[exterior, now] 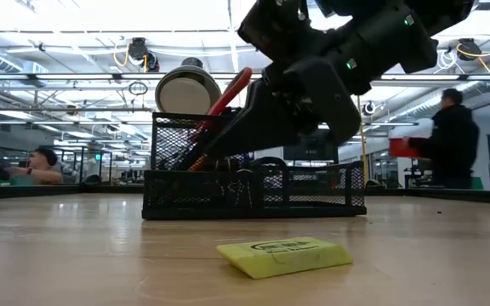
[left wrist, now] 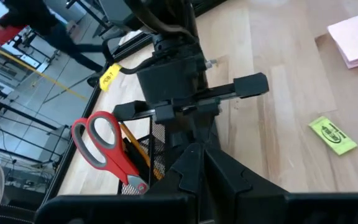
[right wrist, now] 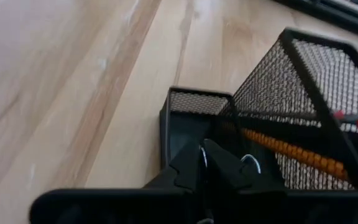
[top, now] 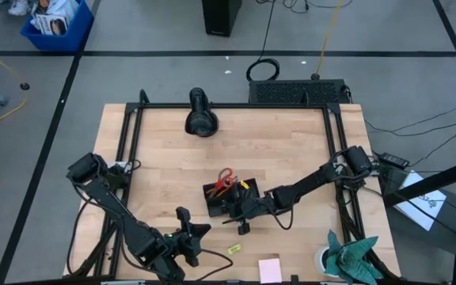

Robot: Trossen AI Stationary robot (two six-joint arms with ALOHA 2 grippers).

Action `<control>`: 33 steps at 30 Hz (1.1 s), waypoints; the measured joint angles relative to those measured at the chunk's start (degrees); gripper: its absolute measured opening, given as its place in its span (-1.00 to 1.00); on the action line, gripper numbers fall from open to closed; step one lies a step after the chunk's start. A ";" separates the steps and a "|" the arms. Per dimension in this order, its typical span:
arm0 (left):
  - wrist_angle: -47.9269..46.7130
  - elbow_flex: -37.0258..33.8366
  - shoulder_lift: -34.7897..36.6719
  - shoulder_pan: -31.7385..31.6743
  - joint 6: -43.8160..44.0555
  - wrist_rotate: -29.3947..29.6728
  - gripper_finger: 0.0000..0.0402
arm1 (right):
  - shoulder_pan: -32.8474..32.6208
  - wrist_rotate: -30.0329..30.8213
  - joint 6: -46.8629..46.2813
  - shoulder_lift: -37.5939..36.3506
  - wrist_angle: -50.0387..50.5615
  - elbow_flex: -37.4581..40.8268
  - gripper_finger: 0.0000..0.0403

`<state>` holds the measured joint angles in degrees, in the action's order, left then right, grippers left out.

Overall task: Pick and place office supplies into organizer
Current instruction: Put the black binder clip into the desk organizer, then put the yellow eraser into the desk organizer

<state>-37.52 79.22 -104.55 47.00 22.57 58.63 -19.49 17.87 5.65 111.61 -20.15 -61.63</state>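
Note:
The organizer [top: 222, 195] is a black mesh tray near the table's middle, and it shows in the low view as the organizer [exterior: 253, 183]. Red-handled scissors [left wrist: 104, 149] and an orange pencil [left wrist: 139, 147] stand in its tall part. My right gripper [right wrist: 205, 155] hangs over the low compartment [right wrist: 188, 118], shut on a small binder clip. A yellow piece [top: 233, 250] and a pink sticky pad [top: 270, 269] lie flat near the table's near edge. My left gripper [top: 199, 231] waits shut, left of the yellow piece and nearer than the organizer. My right gripper pinches a binder clip between its two fingers. Only the clip's silver wire handles [right wrist: 251, 163] show beside the fingertips; the fingers hide its body. The fingers slant down from the table's right side, over the organizer's low compartment.
A black cylindrical device with a round head [top: 202, 115] stands toward the far edge. A teal cloth with a white cup [top: 345, 253] sits at the near right corner. Bare wood lies left of the organizer. People show in the room beyond the table.

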 joint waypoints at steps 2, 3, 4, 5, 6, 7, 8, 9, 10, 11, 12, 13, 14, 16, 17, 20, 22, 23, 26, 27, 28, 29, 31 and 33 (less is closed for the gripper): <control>-0.03 0.00 0.00 0.00 -0.10 -0.05 -0.87 | 0.00 -0.10 -0.31 0.03 -0.01 0.00 -0.87; -0.02 0.00 0.00 -0.04 -0.09 -0.05 -0.87 | 0.00 -0.09 -0.41 0.00 -0.22 0.00 -0.84; -0.02 0.00 0.00 -0.04 -0.07 -0.05 -0.87 | 0.00 0.00 -0.42 -0.02 -0.24 0.00 -0.81; -0.02 0.00 0.00 -0.04 -0.09 -0.07 -0.87 | 0.00 0.02 -0.40 -0.06 -0.33 0.00 -0.77; -0.02 0.00 0.00 -0.04 -0.08 -0.07 -0.87 | 0.00 0.00 -0.38 -0.08 -0.51 0.00 -0.74; -0.02 0.00 0.00 -0.04 -0.06 -0.07 -0.87 | 0.00 0.02 -0.36 -0.11 -0.92 0.00 -0.70; -0.02 0.00 0.00 -0.04 -0.06 -0.07 -0.87 | 0.00 0.02 -0.38 -0.17 -1.46 0.00 -0.67; -0.02 0.00 0.00 -0.04 -0.06 -0.08 -0.87 | 0.00 0.06 -0.38 -0.25 -1.68 0.00 -0.64; -0.02 0.00 0.00 -0.03 -0.05 -0.09 -0.87 | -0.10 0.24 -0.36 -0.41 -1.61 0.00 -0.61; -0.01 0.00 0.00 0.00 -0.01 -0.09 -0.87 | -0.26 0.90 -0.33 -0.57 -1.31 0.00 -0.59; -0.02 0.00 0.00 0.00 0.01 -0.09 -0.87 | -0.51 2.14 -0.28 -0.72 -1.18 0.00 -0.58; 0.01 0.00 0.00 0.00 0.03 -0.09 -0.87 | -0.85 3.33 -0.22 -1.09 -0.98 0.00 -0.57; 0.02 0.00 0.00 0.00 0.05 -0.14 -0.87 | -1.33 4.77 0.20 -1.55 -0.60 0.00 -0.57; 0.02 0.00 0.00 0.00 0.36 -0.17 -0.87 | -2.56 7.37 1.60 -2.60 -0.01 0.00 -0.57; 0.02 0.00 0.00 0.00 0.42 -0.17 -0.87 | -3.30 8.94 2.46 -3.14 0.94 0.00 -0.58; 0.00 0.00 0.00 -0.02 0.42 -0.24 -0.87 | -5.49 12.81 5.42 -4.89 5.02 0.00 -0.62; 0.02 0.00 0.00 -0.02 0.42 -0.24 -0.87 | -6.72 14.94 6.38 -6.03 8.87 0.00 -0.66; 0.00 0.00 0.00 -0.02 0.42 -0.26 -0.87 | -7.15 15.40 6.47 -6.55 11.52 0.00 -0.69; 0.02 0.00 0.00 -0.02 0.42 -0.26 -0.87 | -7.52 16.09 3.14 -7.62 20.08 0.00 -0.82; 0.04 0.00 0.00 -0.02 0.43 -0.26 -0.87 | -7.38 17.43 1.53 -7.75 22.52 0.02 -0.89; 0.01 0.00 0.00 -0.02 0.46 -0.26 -0.87 | -7.14 18.40 0.37 -7.79 24.39 0.04 -0.95; 0.03 0.00 0.00 -0.03 0.48 -0.26 -0.87 | -6.84 19.07 -0.28 -7.82 25.63 0.04 -0.97; 0.04 0.00 0.00 -0.04 0.50 -0.26 -0.87 | -6.28 19.93 -2.07 -7.84 27.46 0.04 -0.97; 0.07 0.00 0.00 -0.04 0.55 -0.27 -0.87 | -5.68 19.69 -3.85 -7.84 28.75 0.04 -0.99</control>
<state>-37.45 79.22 -104.55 46.96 23.11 58.36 -25.17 37.56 1.80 103.77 8.60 -61.58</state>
